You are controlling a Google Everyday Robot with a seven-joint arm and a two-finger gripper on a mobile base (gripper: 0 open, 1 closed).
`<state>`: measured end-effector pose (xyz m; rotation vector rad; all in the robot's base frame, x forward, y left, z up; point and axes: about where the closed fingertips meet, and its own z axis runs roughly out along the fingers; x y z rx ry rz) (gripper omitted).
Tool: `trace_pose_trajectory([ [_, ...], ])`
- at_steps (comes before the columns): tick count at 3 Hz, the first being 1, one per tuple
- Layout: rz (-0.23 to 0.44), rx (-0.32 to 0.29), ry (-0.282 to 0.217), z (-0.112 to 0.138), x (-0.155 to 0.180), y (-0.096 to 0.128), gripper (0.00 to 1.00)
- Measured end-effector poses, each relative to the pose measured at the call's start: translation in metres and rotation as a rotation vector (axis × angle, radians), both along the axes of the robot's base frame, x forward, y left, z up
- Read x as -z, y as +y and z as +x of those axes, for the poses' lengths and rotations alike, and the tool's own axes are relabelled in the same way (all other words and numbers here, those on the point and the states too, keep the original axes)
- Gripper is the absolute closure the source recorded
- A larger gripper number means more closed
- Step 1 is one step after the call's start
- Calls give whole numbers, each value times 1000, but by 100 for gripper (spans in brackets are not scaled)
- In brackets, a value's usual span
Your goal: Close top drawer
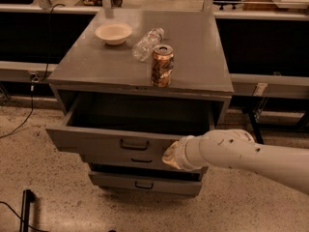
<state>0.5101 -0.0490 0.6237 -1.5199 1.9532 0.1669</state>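
Observation:
The top drawer (104, 141) of the grey cabinet (193, 76) stands partly open and looks empty inside. Its plain grey front has a small dark handle (134, 144) at the centre. My gripper (170, 155) is at the end of the white arm (241, 153), which reaches in from the right. It is against the right part of the drawer's front, to the right of the handle. The arm's wrist hides most of it.
On the cabinet top are a white bowl (113, 32), a clear plastic bottle (147, 43) lying down and an upright can (162, 65) near the front edge. Two shallower drawers (145, 182) sit below, slightly out. A cable (19, 122) and a dark post (26, 209) are on the floor at left.

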Motion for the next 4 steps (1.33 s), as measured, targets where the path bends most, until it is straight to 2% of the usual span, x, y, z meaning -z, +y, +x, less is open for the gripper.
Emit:
trace_pose_trajectory([
  [2, -3, -40, 2, 53, 20, -11, 100],
  [4, -33, -29, 4, 95, 23, -29, 100],
])
